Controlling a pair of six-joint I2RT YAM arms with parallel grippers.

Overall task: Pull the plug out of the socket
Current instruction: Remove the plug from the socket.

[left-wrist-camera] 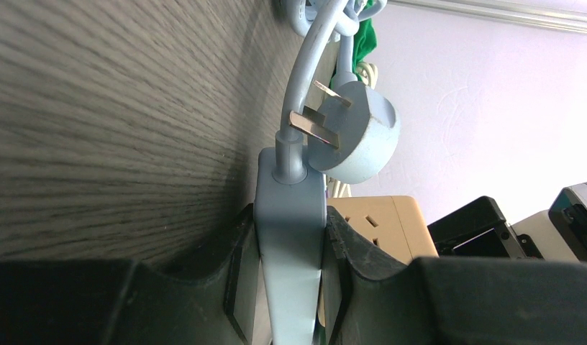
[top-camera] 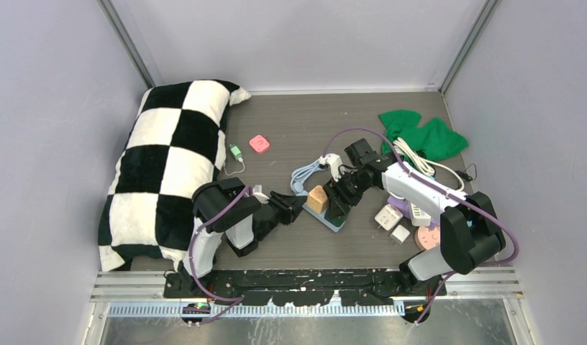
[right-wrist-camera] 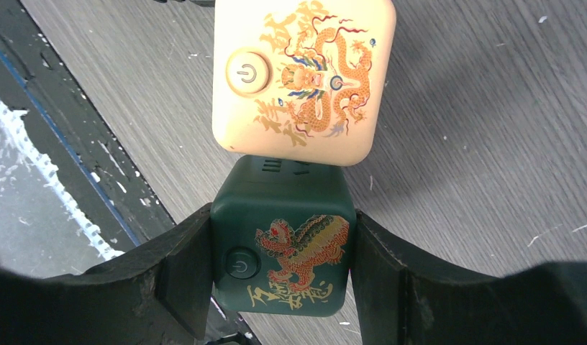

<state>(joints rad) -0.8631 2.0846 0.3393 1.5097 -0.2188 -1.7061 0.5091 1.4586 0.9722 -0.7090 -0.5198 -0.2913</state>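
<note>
A light blue power strip, the socket (top-camera: 334, 221), lies mid-table. My left gripper (top-camera: 296, 206) is shut on its end. In the left wrist view the strip (left-wrist-camera: 290, 208) sits clamped between both pads of the left gripper (left-wrist-camera: 290, 223), and its own round plug (left-wrist-camera: 355, 136) hangs loose on the blue cable. A dark green cube plug (right-wrist-camera: 283, 244) with a lion print is held in my right gripper (right-wrist-camera: 282, 223), both fingers pressed on its sides. A beige dragon cube (right-wrist-camera: 301, 79) touches it and stands on the strip (top-camera: 317, 199). The strip is hidden in the right wrist view.
A checkered pillow (top-camera: 168, 165) fills the left side. A pink block (top-camera: 259, 144) and a small green connector (top-camera: 236, 152) lie beside it. Back right are a green cloth (top-camera: 420, 133), a white cable (top-camera: 416, 162) and a black adapter (top-camera: 360, 152). White adapters (top-camera: 388, 215) sit near the right arm.
</note>
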